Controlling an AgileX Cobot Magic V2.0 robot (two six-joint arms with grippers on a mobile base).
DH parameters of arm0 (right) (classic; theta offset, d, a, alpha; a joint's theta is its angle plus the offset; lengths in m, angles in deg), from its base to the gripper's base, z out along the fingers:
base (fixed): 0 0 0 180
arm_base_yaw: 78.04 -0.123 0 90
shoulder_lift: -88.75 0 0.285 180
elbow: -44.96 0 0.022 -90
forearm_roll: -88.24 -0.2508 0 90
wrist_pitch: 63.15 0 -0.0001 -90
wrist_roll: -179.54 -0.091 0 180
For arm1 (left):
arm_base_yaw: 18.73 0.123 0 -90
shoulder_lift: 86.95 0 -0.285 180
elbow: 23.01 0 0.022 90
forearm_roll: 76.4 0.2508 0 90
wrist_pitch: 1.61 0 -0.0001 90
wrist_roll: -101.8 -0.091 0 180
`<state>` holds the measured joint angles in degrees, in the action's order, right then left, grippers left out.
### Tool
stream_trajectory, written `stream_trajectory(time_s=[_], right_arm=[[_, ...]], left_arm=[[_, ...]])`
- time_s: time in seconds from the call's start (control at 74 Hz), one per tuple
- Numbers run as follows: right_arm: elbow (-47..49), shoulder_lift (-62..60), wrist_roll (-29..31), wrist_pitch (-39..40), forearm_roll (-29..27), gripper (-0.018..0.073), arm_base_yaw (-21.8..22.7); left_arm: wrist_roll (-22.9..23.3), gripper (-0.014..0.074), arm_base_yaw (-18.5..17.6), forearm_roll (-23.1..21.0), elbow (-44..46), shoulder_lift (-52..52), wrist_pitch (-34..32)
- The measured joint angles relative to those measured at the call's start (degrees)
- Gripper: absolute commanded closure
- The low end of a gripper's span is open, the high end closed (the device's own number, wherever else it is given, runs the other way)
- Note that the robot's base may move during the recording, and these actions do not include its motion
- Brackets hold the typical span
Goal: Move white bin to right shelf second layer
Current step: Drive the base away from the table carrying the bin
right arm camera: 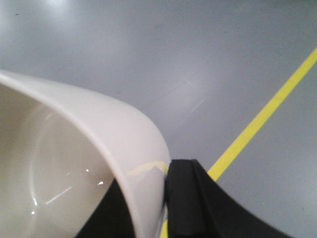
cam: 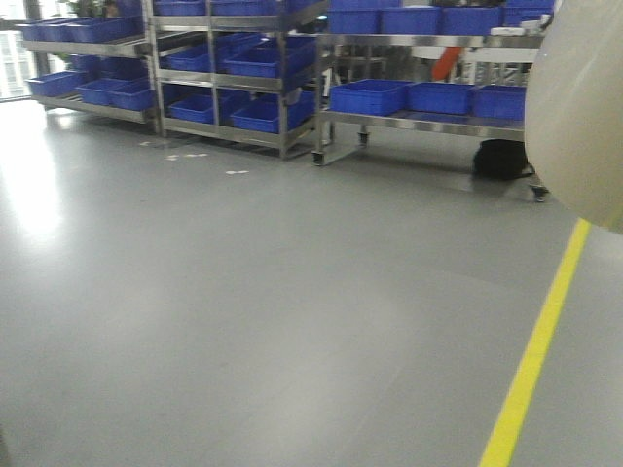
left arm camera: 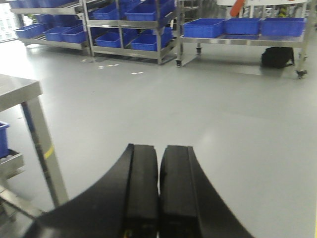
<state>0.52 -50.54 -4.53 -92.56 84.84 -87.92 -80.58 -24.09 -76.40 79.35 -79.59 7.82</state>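
1. Bin status: the white bin [right arm camera: 79, 144] is up off the grey floor [right arm camera: 198, 49], gripped at its rim by the right pincer [right arm camera: 147, 196].
2. Right pincer: closed down to the thickness of the bin's wall and clamped on it. One black finger [right arm camera: 190, 198] lies against the outside. The other shows as a dark shape on the inner side, below the rim.
3. Right wrist view: the bin's mouth is turned toward the camera, and the inside is glossy cream with small highlights. A yellow floor line [right arm camera: 262, 119] runs diagonally below, and a streak of yellow reflects on the rim.
4. Front view: the bin's curved side fills the upper right edge [cam: 579, 107], and the yellow line [cam: 535, 350] passes beneath it.
5. Left pincer [left arm camera: 159, 168]: fingers pressed flat together with no gap and nothing between them, hanging over the floor.
6. Steel table [left arm camera: 17, 91]: at the left edge of the left wrist view, with a yellow mark on its leg.
7. Far side: steel racks [cam: 282, 97] loaded with blue crates [cam: 370, 95], all well apart from the bin. A black bag [cam: 501, 159] sits on the floor under the rightmost rack.
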Motion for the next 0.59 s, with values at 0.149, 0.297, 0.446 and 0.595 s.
stream_trajectory(time_s=[0.149,0.297,0.446,0.595], right_arm=[[0.00,0.00,0.00,0.00,0.00,0.0503,0.00],[0.00,0.00,0.00,0.00,0.00,0.0503,0.00],[0.00,0.00,0.00,0.00,0.00,0.0503,0.00],[0.00,0.00,0.00,0.00,0.00,0.0503,0.00]], left_arm=[[0.00,0.0512,0.00,0.00,0.00,0.00,0.00],[0.00,0.0512,0.00,0.00,0.00,0.00,0.00],[0.00,0.0512,0.00,0.00,0.00,0.00,0.00],[0.00,0.0512,0.00,0.00,0.00,0.00,0.00]])
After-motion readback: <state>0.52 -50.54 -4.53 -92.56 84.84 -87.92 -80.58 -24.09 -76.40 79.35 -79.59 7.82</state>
